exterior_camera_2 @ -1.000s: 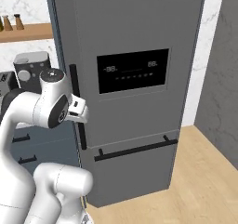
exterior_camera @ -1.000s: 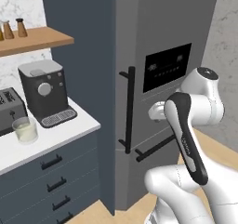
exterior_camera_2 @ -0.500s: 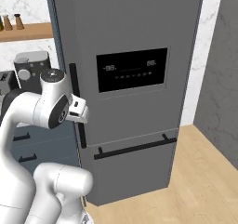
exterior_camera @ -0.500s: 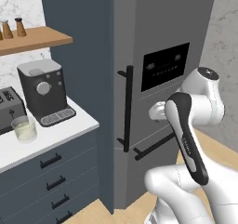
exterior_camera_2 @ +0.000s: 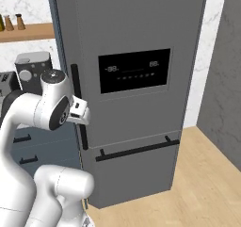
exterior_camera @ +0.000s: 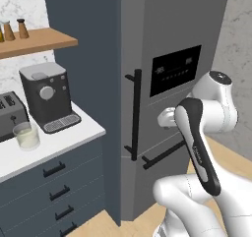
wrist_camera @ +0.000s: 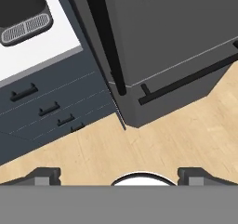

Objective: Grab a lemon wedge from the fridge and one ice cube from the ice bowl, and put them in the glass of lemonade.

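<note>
The fridge [exterior_camera: 172, 59] stood shut, its long black vertical handle [exterior_camera: 136, 114] on the door's left edge. The end effector [wrist_camera: 119, 174], fingers spread wide and holding nothing, hung near that handle. Left of the fridge, the glass of lemonade [exterior_camera: 26, 135] sat on the counter [exterior_camera: 59, 142] beside a coffee machine [exterior_camera: 48, 96].

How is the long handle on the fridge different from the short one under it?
The long handle stands upright along the door's edge, while the short handle lies sideways across the lower door. The long handle reaches up beside the black display panel; the short handle sits below it. Both are thin black bars on the closed grey fridge.
</note>
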You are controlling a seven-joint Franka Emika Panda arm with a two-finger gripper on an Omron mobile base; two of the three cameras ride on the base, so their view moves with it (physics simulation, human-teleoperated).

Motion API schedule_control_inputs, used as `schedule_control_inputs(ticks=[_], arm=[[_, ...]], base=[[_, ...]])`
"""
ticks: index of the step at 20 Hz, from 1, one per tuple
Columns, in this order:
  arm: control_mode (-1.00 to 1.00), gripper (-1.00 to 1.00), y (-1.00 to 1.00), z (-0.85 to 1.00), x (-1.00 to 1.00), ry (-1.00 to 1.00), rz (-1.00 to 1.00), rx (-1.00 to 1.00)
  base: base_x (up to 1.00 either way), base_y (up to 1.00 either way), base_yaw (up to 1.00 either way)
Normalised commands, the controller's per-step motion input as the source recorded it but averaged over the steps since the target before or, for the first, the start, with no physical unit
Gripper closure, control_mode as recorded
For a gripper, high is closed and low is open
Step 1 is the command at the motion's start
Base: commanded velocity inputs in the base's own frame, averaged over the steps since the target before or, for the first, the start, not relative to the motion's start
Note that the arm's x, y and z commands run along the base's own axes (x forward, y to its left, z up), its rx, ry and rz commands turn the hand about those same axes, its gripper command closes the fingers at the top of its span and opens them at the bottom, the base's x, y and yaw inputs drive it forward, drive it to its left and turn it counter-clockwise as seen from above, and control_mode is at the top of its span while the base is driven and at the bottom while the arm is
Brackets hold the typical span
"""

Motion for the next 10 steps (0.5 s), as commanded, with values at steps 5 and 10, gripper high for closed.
schedule_control_inputs(ticks=[5,10], arm=[[1.00,-1.00,0.00,0.00,0.00,0.00,0.00,0.00],[-1.00,-1.00,0.14,0.04,0.00,-0.10,0.00,0.00]], base=[[0.00,0.02,0.00],[0.00,0.00,0.00]])
